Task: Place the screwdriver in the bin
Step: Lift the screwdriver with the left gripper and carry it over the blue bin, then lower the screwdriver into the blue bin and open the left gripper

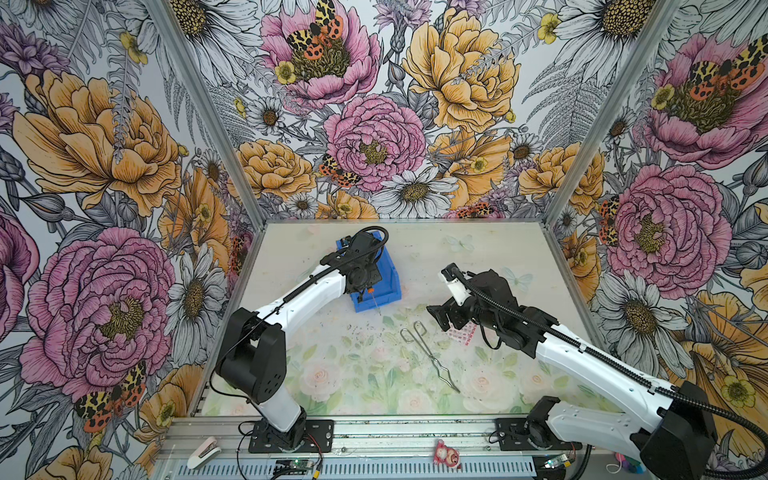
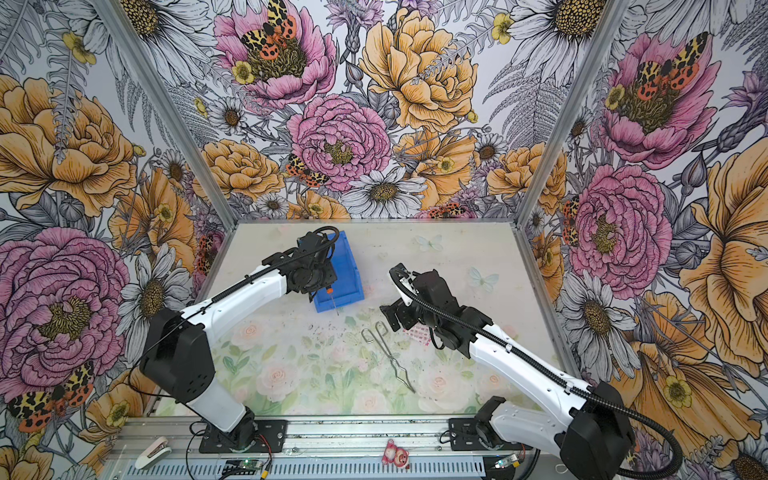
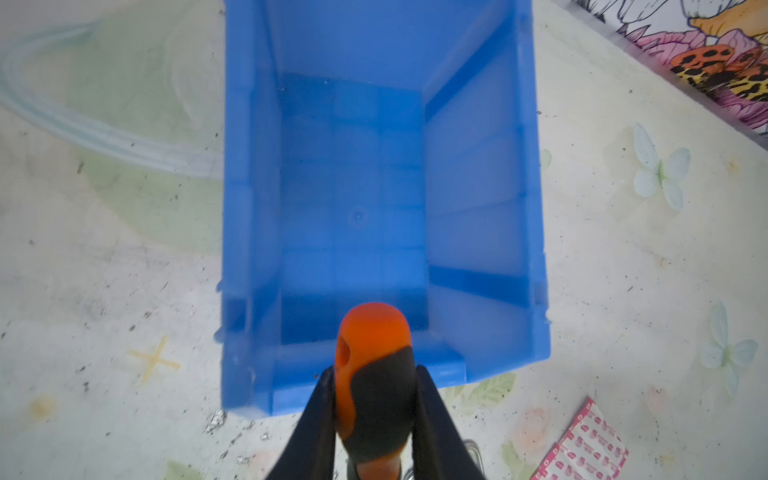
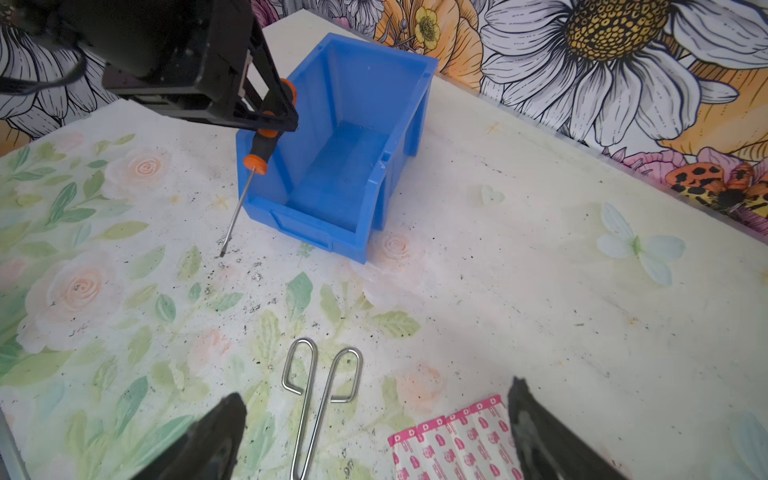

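The left claw (image 3: 374,370) grips the screwdriver (image 3: 374,332) by its handle, over the low front wall of the bin (image 3: 478,187). The right claw (image 4: 376,390) gapes empty above the tongs (image 4: 309,436) and a plaster strip (image 4: 453,440), its print unreadable.

Bin (image 3: 478,187) — smooth plastic (matt).

Orange-black screwdriver (image 4: 261,148) aloft, shaft down — at low front of blue bin (image 4: 309,224).

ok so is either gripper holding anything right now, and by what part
The left gripper is shut on the screwdriver, pinching its orange-and-black handle with the shaft pointing down. The right gripper is open and holds nothing.
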Robot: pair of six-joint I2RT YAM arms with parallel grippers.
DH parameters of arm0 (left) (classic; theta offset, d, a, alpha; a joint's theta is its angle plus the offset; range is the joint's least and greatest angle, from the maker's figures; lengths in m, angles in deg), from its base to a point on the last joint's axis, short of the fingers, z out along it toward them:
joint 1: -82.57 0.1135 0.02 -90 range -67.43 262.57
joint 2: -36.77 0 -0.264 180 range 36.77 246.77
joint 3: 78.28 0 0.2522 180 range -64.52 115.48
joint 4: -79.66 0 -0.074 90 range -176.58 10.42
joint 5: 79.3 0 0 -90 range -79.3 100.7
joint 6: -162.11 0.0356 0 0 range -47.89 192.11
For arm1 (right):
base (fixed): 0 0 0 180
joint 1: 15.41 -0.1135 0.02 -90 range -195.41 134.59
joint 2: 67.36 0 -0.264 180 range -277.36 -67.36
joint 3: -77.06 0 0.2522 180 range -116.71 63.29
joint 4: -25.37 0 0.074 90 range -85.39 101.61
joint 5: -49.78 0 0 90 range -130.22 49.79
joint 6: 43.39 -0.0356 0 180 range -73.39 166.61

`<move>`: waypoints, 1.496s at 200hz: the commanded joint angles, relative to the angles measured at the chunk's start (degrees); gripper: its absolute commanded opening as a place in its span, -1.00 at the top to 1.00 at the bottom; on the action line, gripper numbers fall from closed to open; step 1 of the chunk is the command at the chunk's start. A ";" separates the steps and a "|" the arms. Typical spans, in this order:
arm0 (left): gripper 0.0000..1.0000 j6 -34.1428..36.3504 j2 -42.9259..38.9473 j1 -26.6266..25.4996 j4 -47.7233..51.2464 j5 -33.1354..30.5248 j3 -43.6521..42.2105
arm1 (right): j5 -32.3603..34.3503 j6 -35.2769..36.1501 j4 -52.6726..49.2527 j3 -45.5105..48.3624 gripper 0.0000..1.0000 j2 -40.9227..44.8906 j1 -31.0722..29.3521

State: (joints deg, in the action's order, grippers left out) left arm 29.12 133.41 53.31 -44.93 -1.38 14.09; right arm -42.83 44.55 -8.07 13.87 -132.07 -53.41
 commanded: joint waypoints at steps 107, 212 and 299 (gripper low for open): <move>0.73 6.86 22.33 7.10 -0.52 3.32 18.69 | -15.78 1.05 -1.58 -6.90 -0.99 -7.69 2.58; 0.65 4.40 32.95 5.35 -0.58 2.56 23.61 | -17.34 1.56 -1.70 -10.36 -0.99 -11.15 2.58; -0.11 5.32 29.65 4.87 -0.52 2.01 22.99 | -16.28 0.80 -1.67 -10.40 -0.99 -9.30 2.58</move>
State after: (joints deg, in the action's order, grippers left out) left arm 34.44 165.83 58.62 -44.89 1.09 36.84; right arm -59.55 45.62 -9.97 4.18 -143.10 -50.78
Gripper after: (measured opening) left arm 0.523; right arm 0.995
